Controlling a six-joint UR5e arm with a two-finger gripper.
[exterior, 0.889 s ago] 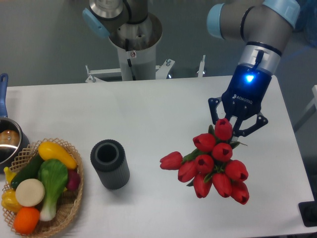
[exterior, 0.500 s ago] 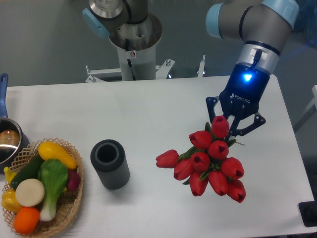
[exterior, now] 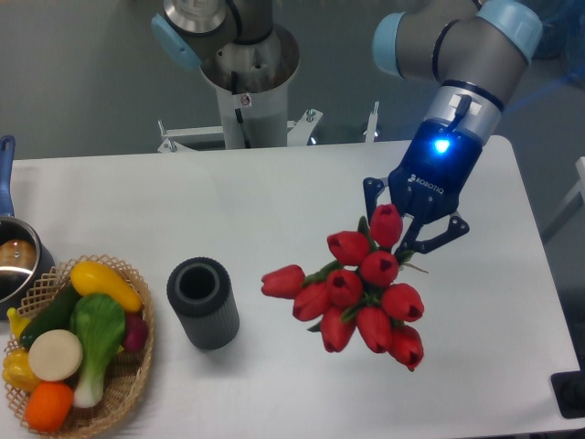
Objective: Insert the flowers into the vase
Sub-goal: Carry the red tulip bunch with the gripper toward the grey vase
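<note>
The flowers [exterior: 358,293], a bunch of red tulips with green leaves, hang from my gripper [exterior: 407,233], which is shut on their stems at the upper right of the bunch. The bunch is lifted above the white table, right of centre. The vase [exterior: 203,302], a dark grey ribbed cylinder with a thick round rim, stands upright on the table to the left of the flowers, with a gap between it and the nearest tulip.
A wicker basket [exterior: 128,384] of produce sits at the front left. A metal pot with a blue handle [exterior: 13,261] is at the left edge. The arm's base column [exterior: 245,82] stands behind the table.
My gripper has moved left with the flowers, bringing the bunch closer to the vase. The vase has not moved.
</note>
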